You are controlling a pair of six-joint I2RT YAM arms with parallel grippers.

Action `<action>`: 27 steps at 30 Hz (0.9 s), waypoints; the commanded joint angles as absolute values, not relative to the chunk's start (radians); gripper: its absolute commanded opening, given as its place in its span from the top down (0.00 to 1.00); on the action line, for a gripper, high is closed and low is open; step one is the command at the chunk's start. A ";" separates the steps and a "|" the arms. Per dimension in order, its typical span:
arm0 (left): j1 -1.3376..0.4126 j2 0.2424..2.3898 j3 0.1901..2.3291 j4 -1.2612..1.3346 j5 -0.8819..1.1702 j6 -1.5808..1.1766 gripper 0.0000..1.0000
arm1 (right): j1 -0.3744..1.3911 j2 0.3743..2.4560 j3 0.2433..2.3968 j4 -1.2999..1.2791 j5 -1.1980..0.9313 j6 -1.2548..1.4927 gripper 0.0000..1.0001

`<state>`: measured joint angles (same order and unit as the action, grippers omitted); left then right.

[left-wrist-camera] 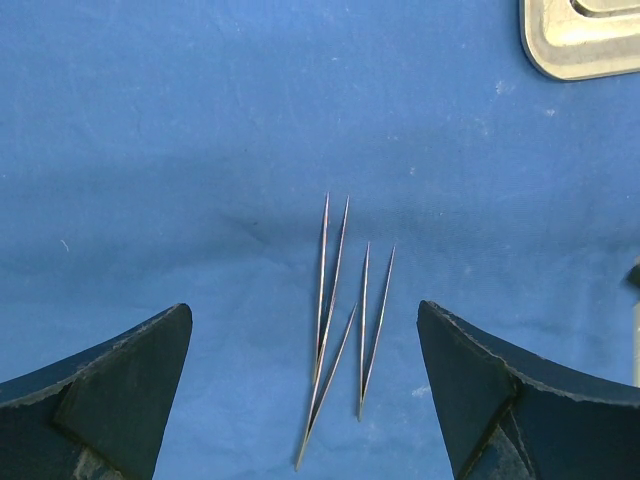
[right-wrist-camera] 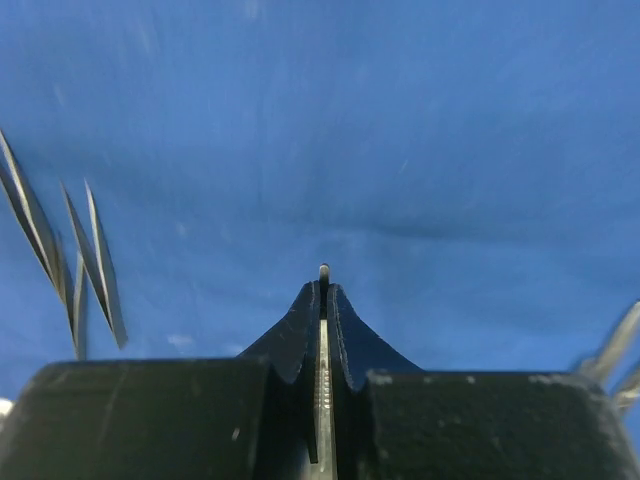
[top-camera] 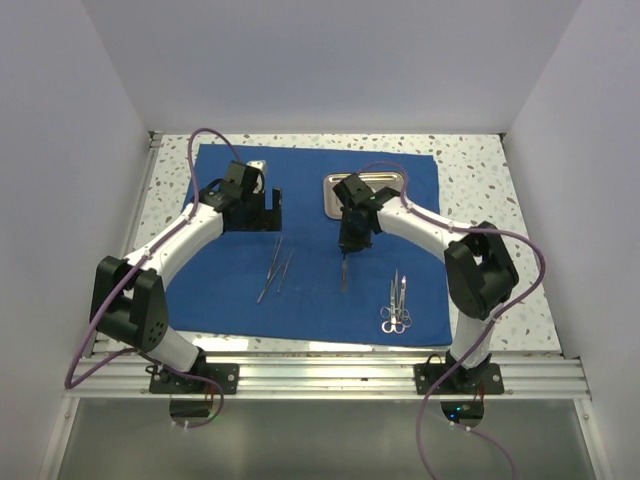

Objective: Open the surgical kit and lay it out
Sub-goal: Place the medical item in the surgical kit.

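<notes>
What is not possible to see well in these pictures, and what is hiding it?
- Top view: the right arm covers the middle of the tray.
- Right wrist view: the instrument in the shut right gripper shows only its thin edge, so its kind is unclear.
- Right wrist view: the tweezers are blurred; the frame's right edge cuts off the forceps.
- Left wrist view: the upper edge cuts off most of the tray.
</notes>
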<state>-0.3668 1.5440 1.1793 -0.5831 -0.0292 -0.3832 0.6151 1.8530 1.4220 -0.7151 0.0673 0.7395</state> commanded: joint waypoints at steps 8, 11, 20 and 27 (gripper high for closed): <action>-0.360 1.509 1.166 -0.526 -0.017 -0.387 0.02 | 0.684 1.835 1.351 -0.666 0.046 0.804 1.00; -0.361 1.503 1.160 -0.526 -0.014 -0.387 0.02 | 0.684 1.826 1.358 -0.701 0.084 0.802 0.56; -0.360 1.494 1.147 -0.518 -0.012 -0.390 0.02 | 0.680 1.783 1.457 -0.811 0.199 0.750 0.30; -0.360 1.491 1.140 -0.525 -0.014 -0.390 0.02 | 0.499 1.861 1.650 -0.827 0.218 0.684 0.32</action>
